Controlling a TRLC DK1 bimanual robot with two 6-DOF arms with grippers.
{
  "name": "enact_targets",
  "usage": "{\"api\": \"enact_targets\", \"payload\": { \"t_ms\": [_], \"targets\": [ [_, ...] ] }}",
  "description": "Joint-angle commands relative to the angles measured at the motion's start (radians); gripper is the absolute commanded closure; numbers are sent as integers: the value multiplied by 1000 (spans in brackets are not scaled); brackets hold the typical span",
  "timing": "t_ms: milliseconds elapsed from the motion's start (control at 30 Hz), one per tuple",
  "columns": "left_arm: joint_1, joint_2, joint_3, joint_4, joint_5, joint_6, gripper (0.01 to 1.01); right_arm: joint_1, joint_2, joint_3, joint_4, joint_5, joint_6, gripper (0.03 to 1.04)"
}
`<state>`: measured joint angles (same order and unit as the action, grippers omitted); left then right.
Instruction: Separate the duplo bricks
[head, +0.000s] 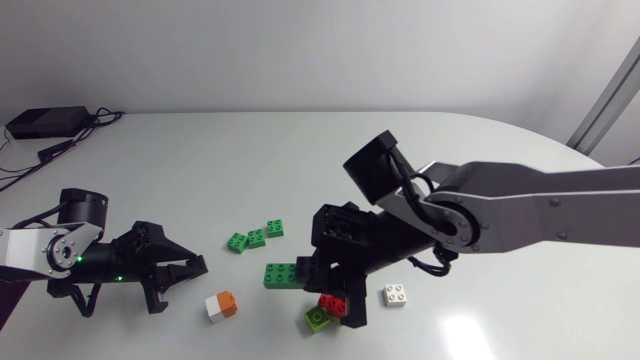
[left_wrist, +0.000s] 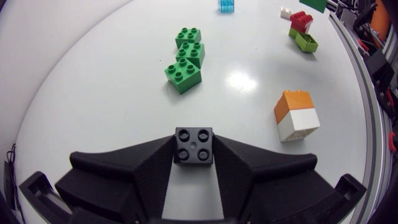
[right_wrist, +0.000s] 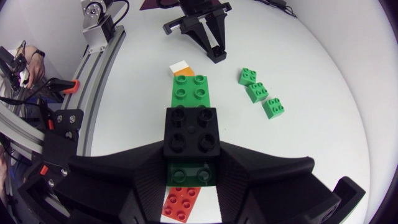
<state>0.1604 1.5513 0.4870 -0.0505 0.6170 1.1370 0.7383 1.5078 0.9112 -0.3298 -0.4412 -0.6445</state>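
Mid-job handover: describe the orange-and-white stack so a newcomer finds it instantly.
On the white table, find the left gripper. Just beyond it sits a two-brick stack, orange joined to white. It is the only orange piece, standing clear of the three small green bricks nearby.

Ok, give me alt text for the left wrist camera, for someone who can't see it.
The left gripper is shut on a small black brick over the white table. Ahead of it lie three green bricks in a close row, an orange-on-white stack beside them, and a red-on-lime stack farther off.
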Motion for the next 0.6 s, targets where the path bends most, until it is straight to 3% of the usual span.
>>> {"api": "enact_targets", "payload": {
  "t_ms": [0, 133, 200, 333, 467, 567],
  "targets": [
    [-15, 20, -33, -9, -28, 30, 659, -4, -23, -29, -2, -5, -1, 851],
    [-13, -28, -31, -11, -30, 29, 257, 1, -31, -29, -2, -5, 2, 851],
    [-13, -74, -25, -22, -30, 18, 130, 1, -31, -25, -2, -5, 5, 851],
    [-47, -232, 1, -95, -26, -65, 80, 12, -32, -17, -2, -5, 16, 851],
    [-127, -369, 53, -292, 40, -82, 59, 16, -37, -12, -2, -5, 25, 851],
    [-206, -424, 74, -370, 75, -106, 59, 26, -40, -5, -3, -5, 32, 851]
  ]
}}
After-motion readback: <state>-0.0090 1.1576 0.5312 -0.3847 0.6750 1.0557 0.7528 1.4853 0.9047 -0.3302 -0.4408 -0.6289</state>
